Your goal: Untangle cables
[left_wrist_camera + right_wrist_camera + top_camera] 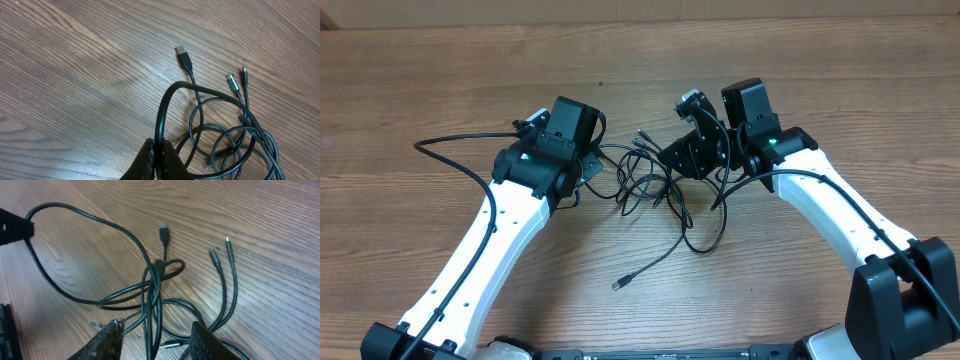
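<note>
Wood-grain table (pixel 440 70) fills every view, light brown and bare around the work. From overhead I see the cables (pixel 655 185) bunched in a loose tangle at mid-table, between my 2 wrists. 1 strand trails toward the arms' bases and ends in a small plug (pixel 620 285) lying well apart from the bunch. That view shows both sets of fingers beside the wrist housings, but not clearly, so I read the jaws from the wrist cameras.

Left wrist: the left gripper (pixel 159 150) is closed tight, fingertips pressed together on 1 strand of the cables. The strand arches up out of the pinch and curves down toward the coils at lower right. Beyond it, 3 free ends lie on the wood: a USB-A plug (pixel 183 56) and 2 slimmer tips (pixel 231 80) side by side, far plainer here than from overhead.

Right wrist: the right gripper (pixel 157 337) stands partly open, 1 finger (pixel 107 340) at left and the other at right. Several strands run down through the gap between them, and nothing looks pinched. Only this view shows a crossing where a small loop (pixel 167 267) wraps around the upright strands, just below the USB-A plug. A long loop sweeps off to a dark block (pixel 12 227) at the frame's left edge; that is the left gripper.
</note>
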You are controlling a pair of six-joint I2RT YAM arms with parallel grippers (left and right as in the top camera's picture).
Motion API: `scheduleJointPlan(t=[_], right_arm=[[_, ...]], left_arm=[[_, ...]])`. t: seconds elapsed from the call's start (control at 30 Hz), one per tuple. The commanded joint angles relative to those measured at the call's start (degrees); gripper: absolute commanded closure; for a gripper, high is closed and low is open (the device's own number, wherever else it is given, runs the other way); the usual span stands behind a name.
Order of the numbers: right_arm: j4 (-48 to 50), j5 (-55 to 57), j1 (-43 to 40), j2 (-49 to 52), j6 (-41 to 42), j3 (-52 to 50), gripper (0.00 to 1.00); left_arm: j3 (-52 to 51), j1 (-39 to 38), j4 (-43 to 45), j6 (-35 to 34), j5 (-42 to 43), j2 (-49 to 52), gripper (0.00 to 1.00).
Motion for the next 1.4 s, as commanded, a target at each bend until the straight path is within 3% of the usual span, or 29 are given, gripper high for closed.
scheduleJointPlan(t=[0.0, 0.37, 0.43, 0.53, 0.63, 0.93, 1.37], right_arm=[[-0.42, -2.01, 0.35, 0.52, -2.82, 0.39, 0.58], [-1.20, -1.27, 2.84, 3.72, -3.80, 0.39, 0.64], [-1.20, 0.17, 3.34, 3.82, -3.78, 0.39, 0.71], [-1.16, 0.59, 3.50, 4.02, -3.78, 0.39, 0.90], [-1.16, 0.57, 3.50, 4.02, -3.74, 0.39, 0.95], [-1.11, -0.44, 3.50, 4.00, -2.12, 0.42, 0.96], [8.83, -35.26, 3.39, 3.89, -1.81, 0.42, 0.96]], left_arm=[[0.63, 0.26, 0.26, 1.09, 0.04, 0.20, 0.96], [0.63, 0.26, 0.17, 1.09, 0.04, 0.20, 0.96], [0.63, 0.26, 0.09, 1.09, 0.04, 0.20, 0.96], [0.63, 0.26, 0.04, 1.09, 0.04, 0.20, 0.96], [0.63, 0.26, 0.04, 1.09, 0.04, 0.20, 0.96], [0.63, 0.26, 0.02, 1.11, 0.07, 0.20, 0.96], [0.63, 0.26, -1.75, 1.14, -0.20, 0.20, 0.96]])
